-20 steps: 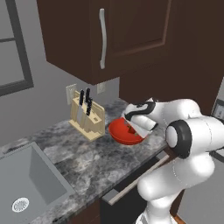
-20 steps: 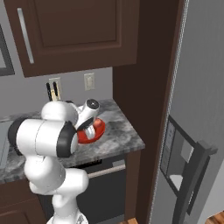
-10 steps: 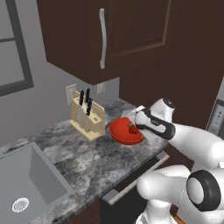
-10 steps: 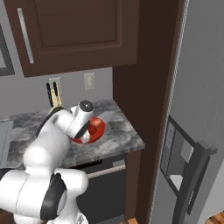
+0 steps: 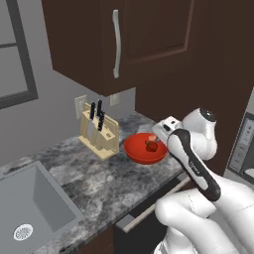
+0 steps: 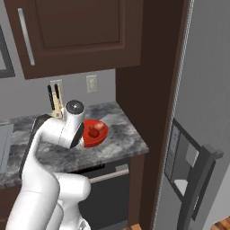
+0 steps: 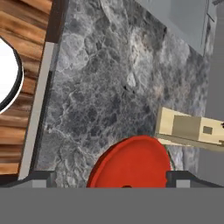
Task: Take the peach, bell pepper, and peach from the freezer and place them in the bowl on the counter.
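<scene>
The red bowl (image 5: 139,151) (image 6: 101,130) (image 7: 131,164) sits on the marbled counter (image 5: 99,178) (image 6: 123,137) by the dark cabinet wall. The small deep-red bell pepper (image 5: 152,145) (image 6: 94,132) lies inside it. In the hand view my gripper (image 7: 110,179) is open, its fingertips (image 7: 41,178) wide apart with nothing between them, looking down over the bowl's near rim. From the left base view the hand (image 5: 167,128) hovers just right of the bowl. The freezer (image 6: 179,152) stands at the right with its grey door and dark handle. A peach is in view in the bowl, beside the bell pepper.
A wooden knife block (image 5: 99,131) (image 6: 55,101) (image 7: 188,129) stands behind the bowl, left of it. A steel sink (image 5: 30,208) (image 7: 181,17) is set into the counter further left. Dark upper cabinets (image 5: 119,39) hang overhead. A dishwasher front (image 6: 105,179) sits below the counter edge.
The arm has unfolded from its hunched pose over the bowl. The hand has drawn back and up to the bowl's right side. The bell pepper stays in the bowl.
</scene>
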Available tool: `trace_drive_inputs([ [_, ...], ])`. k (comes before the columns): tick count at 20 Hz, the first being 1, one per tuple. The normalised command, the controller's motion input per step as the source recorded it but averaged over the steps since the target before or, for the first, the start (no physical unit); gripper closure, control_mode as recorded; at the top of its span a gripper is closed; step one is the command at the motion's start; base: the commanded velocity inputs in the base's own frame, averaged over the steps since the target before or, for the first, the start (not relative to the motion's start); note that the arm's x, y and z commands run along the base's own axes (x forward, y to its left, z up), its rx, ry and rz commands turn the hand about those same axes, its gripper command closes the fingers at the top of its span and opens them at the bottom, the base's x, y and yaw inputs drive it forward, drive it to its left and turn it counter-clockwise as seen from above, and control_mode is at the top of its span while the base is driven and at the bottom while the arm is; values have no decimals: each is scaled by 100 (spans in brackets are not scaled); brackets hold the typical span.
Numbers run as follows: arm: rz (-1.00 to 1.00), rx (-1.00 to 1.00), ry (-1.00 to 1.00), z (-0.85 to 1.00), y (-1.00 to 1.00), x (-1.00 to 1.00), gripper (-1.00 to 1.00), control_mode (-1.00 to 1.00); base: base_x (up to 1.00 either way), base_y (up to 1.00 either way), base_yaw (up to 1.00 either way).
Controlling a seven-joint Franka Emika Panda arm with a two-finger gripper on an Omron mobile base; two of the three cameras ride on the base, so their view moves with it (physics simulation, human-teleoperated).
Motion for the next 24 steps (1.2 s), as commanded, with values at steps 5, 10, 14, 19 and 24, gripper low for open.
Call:
trace_drive_inputs([
  [5, 0, -12, -2, 80, -27, -62, -100, -100, 0, 0, 0],
  [10, 0, -8, 0, 87, -66, -68, -100, -100, 0, 0, 0],
  [14, 2, -6, 1, 78, -33, -64, -100, -100, 0, 0, 0],
  [19, 3, -7, 0, 67, 0, -64, -100, -100, 0, 0, 0],
  [24, 5, -2, 0, 46, 0, -55, -100, -100, 0, 0, 0],
])
